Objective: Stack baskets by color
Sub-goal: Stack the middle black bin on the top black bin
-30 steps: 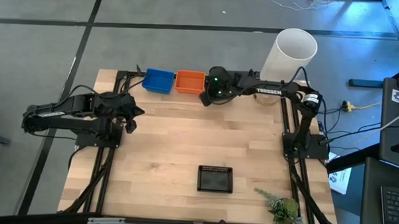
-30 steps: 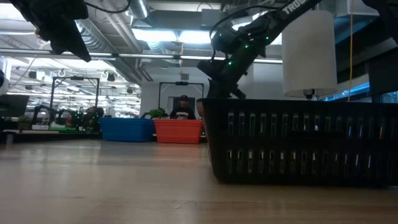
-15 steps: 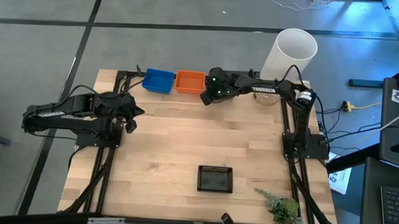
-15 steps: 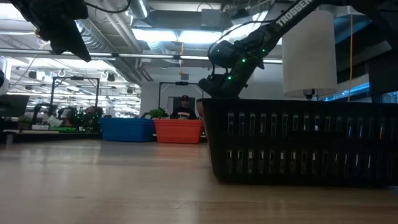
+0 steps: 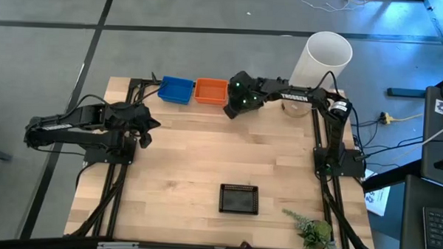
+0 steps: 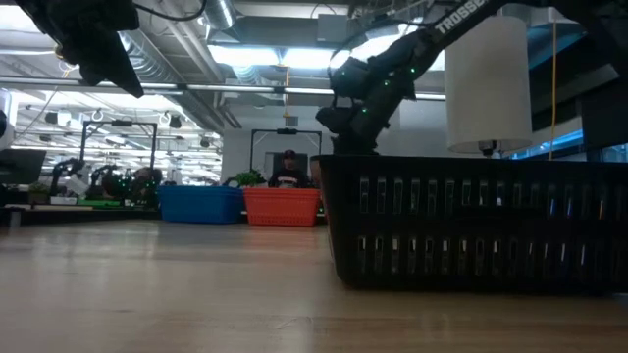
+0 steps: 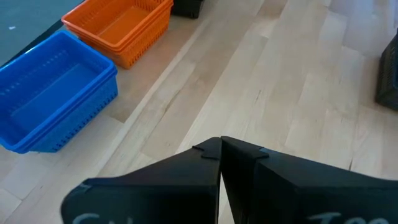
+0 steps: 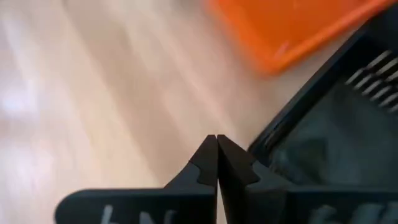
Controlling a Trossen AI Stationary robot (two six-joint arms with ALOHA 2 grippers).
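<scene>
Orange plastic baskets (image 5: 211, 90), nested, sit at the table's far edge just right of the nested blue plastic baskets (image 5: 176, 90); a black perforated basket (image 5: 239, 198) lies well apart near the front edge. A dark basket shape lies just beside the orange stack in the right wrist view, but how many are there cannot be told. The right gripper (image 5: 229, 110) hovers beside the orange stack, fingers pressed together on nothing. The left gripper (image 5: 149, 129), also closed and empty, waits at the table's left. Risk, as I judge it: swinging away, the right arm could clip the orange stack and skew it.
</scene>
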